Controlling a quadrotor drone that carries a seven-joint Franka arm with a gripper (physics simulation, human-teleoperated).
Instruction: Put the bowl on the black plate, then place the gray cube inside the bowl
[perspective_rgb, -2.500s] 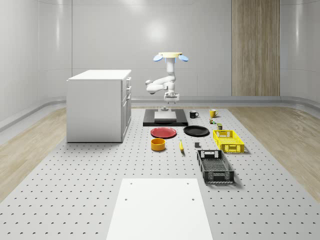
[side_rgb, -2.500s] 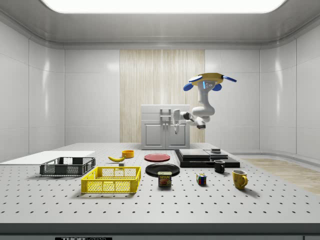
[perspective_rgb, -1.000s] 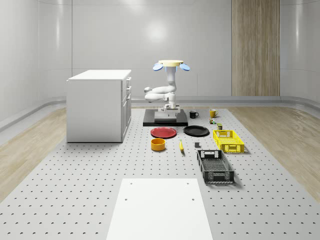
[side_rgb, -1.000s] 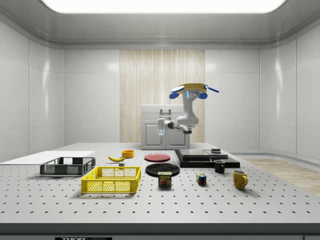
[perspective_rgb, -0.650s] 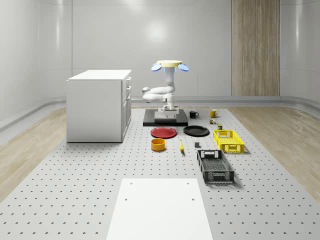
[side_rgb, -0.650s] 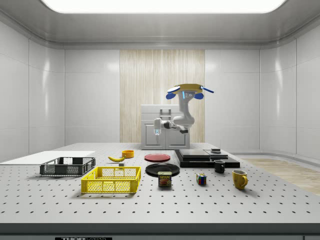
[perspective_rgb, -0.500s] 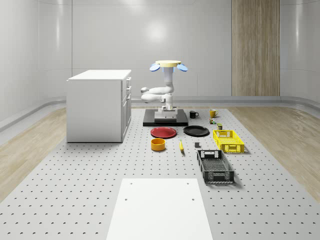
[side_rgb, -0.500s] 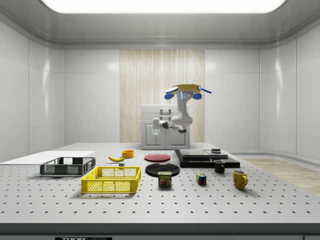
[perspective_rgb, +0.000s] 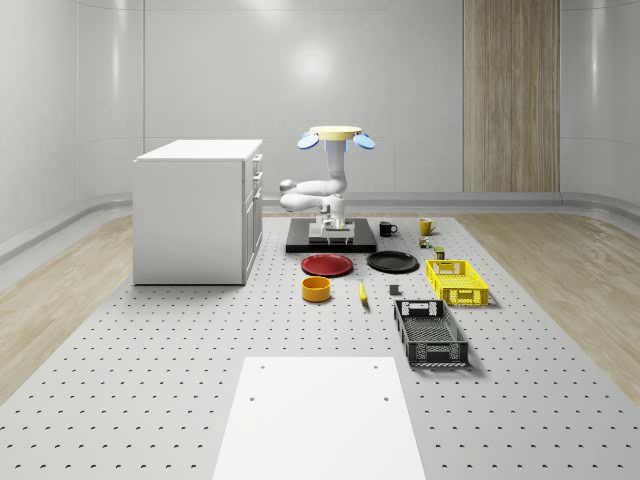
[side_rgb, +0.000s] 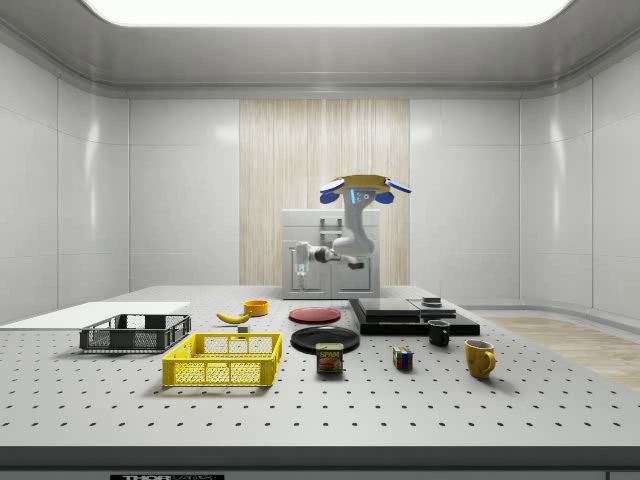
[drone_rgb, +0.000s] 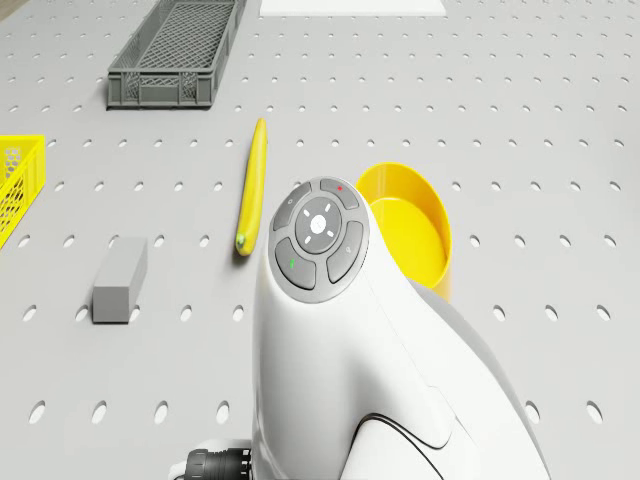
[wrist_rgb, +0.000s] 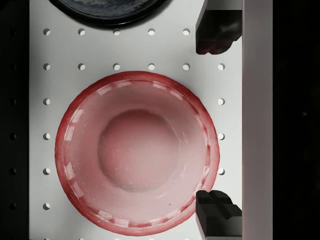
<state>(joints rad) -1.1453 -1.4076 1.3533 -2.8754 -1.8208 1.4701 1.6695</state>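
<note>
While the yellow bowl (perspective_rgb: 316, 288) and gray cube (drone_rgb: 120, 279) lie untouched on the perforated table (perspective_rgb: 150, 380), the drone (side_rgb: 364, 187) has drifted toward the side view's left over the last seconds, leaving the black platform (side_rgb: 412, 315) and now hovering above the plates. Its gripper (wrist_rgb: 216, 120) hangs over the red plate (wrist_rgb: 136, 151), fingers (wrist_rgb: 218, 30) spread wide and holding nothing. The black plate (perspective_rgb: 392, 262) sits just beside the red one, toward the whole-scene view's right. Judged from this layout, the approach to the bowl is under way but no grasp has begun; the bowl lies nearer the whole-scene camera than the red plate, with a banana (drone_rgb: 252, 185) between it and the cube. Around them stand a yellow crate (perspective_rgb: 456, 281), a dark crate (perspective_rgb: 430, 333), two mugs (side_rgb: 438, 333) and a white cabinet (perspective_rgb: 198, 210). Pale wall panels and two wooden panels (perspective_rgb: 510, 95) enclose the room.
</note>
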